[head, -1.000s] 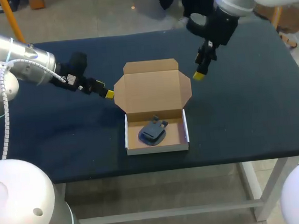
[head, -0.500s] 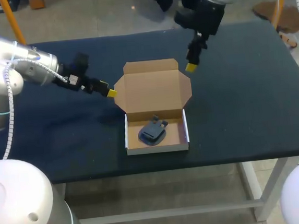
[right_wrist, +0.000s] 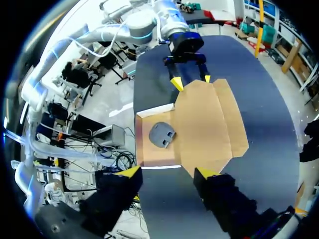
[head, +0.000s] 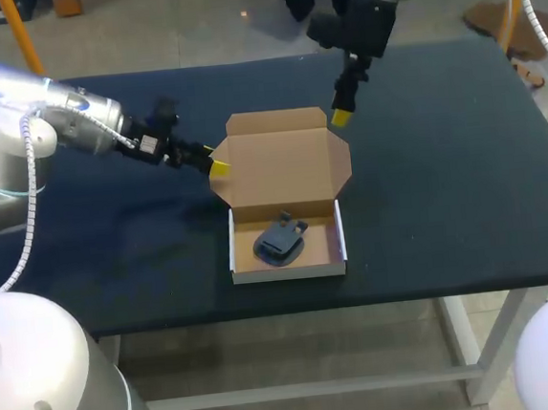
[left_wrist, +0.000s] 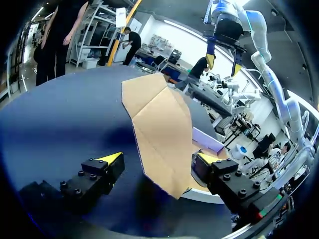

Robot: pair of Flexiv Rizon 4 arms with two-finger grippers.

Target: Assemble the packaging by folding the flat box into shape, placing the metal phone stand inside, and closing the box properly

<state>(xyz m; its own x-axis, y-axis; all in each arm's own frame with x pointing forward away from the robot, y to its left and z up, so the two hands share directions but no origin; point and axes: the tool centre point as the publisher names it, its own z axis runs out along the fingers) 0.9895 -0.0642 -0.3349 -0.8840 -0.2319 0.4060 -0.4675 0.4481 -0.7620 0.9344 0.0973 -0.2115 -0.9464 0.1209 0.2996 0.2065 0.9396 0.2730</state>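
The cardboard box has a white-walled tray point(head: 290, 273), and its brown lid point(head: 280, 166) stands open behind it. The dark metal phone stand point(head: 280, 242) lies inside the tray, also visible from above point(right_wrist: 162, 134). My left gripper point(head: 219, 164) is at the lid's left side. It is open, with the lid's side flap point(left_wrist: 159, 129) between its fingers point(left_wrist: 158, 160) and one finger clearly apart from the flap. My right gripper point(head: 341, 117) hangs above the lid's back right corner. It is open with nothing between its fingers point(right_wrist: 167, 173).
The dark blue table point(head: 465, 188) stretches wide on both sides of the box. Its front edge runs just below the tray's front wall. From the left wrist, my right gripper point(left_wrist: 223, 62) shows high beyond the lid.
My right arm has swung left and back, from beside the lid's right flap to above its back right corner. My left gripper has slid right onto the lid's left flap.
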